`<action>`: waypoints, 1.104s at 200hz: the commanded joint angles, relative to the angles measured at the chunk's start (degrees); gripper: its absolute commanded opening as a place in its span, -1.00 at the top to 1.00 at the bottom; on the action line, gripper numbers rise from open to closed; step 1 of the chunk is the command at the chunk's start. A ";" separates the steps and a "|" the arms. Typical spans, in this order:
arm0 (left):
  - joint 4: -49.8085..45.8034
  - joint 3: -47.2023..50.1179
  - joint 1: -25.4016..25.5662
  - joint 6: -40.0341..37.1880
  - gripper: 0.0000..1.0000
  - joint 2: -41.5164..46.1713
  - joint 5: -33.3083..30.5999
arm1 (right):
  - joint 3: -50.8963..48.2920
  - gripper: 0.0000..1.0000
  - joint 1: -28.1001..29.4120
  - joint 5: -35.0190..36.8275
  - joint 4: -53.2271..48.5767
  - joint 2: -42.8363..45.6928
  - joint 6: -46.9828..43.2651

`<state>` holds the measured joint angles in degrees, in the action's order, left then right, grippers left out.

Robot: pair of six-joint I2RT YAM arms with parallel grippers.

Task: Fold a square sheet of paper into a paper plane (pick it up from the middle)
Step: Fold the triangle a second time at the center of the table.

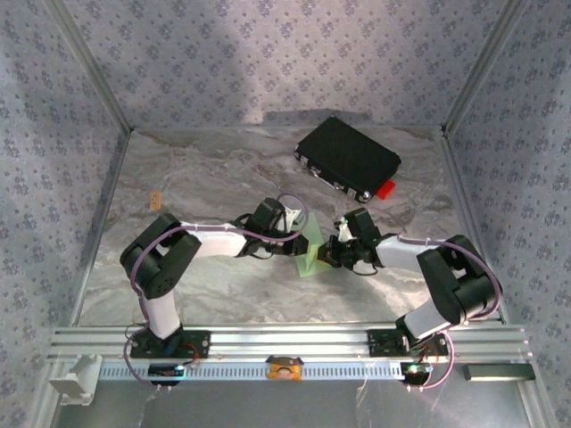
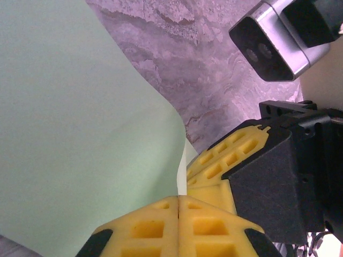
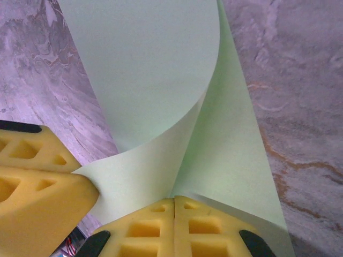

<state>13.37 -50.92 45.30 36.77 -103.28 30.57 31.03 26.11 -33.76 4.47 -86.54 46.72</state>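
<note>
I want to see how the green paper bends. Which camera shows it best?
The right wrist view: the square sheet of paper is big there, curling over itself above the right gripper pinching it. The left wrist view shows one smooth side. The top view shows a small green sliver.

From above the paper (image 1: 312, 264) is partly hidden between the left gripper (image 1: 300, 235) and right gripper (image 1: 331, 255), creases too small to tell; wrist views crop it at their edges, and yellow fingers (image 3: 206, 231) hide its pinched edge.
</note>
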 commanded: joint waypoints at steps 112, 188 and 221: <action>-7.41 -3.98 -1.35 -6.32 1.00 -1.20 -2.05 | 2.55 1.00 -2.14 9.17 -14.05 -1.26 -7.06; -10.90 -5.35 -1.88 -8.83 1.00 -3.26 -4.02 | 2.81 1.00 -1.88 8.27 -13.70 -0.59 -6.57; -10.93 -5.02 -1.84 -9.17 1.00 -3.59 -5.04 | 2.80 1.00 -1.76 8.13 -13.39 -0.44 -6.64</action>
<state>3.95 -55.53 43.77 29.28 -106.19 26.63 33.76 24.14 -28.03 -4.73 -86.67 40.99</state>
